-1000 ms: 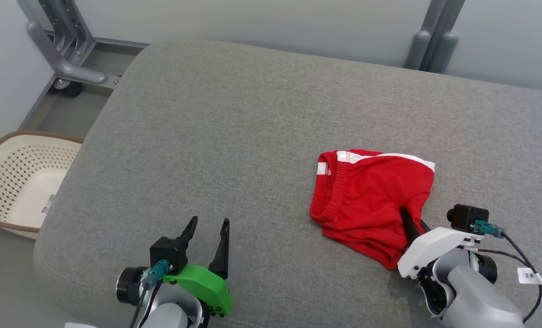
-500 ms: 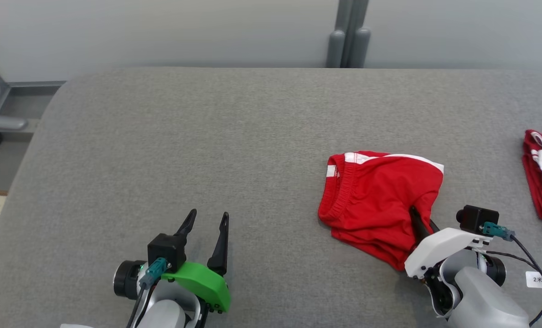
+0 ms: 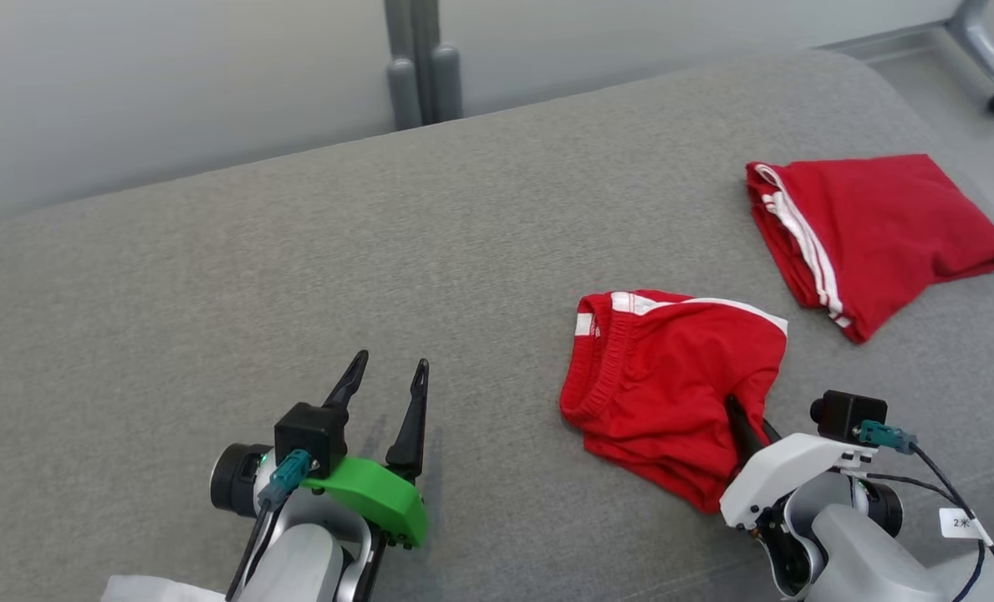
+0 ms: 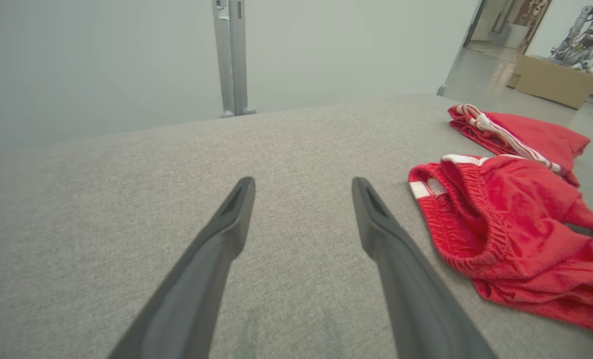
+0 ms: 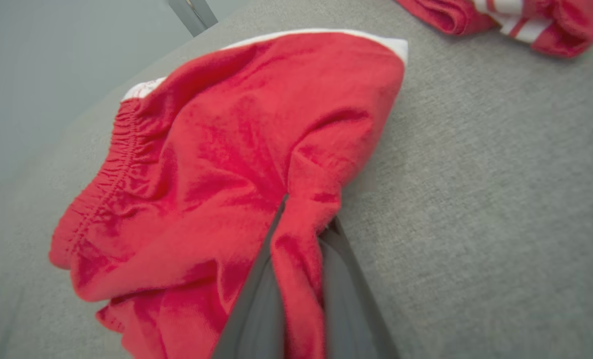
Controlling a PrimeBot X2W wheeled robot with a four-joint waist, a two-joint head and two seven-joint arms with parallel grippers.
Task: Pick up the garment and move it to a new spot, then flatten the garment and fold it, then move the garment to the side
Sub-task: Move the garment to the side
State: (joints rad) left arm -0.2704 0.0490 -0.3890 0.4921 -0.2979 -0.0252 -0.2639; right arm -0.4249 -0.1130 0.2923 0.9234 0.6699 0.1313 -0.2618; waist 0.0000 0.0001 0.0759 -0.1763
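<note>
While the left claw hovers spread wide over the grey fabric-covered bench, the right claw is clenched on a fold of the crumpled red white-trimmed shorts, which lie near a folded red garment.

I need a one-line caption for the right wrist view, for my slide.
Right gripper shut on a fold of the red shorts lying on the grey cushion.

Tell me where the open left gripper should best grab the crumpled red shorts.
Probably the shorts' gathered waistband, approached from the robot's left: it stands up as a thick ridge facing the left gripper, opposite the fold the right gripper pinches.
</note>
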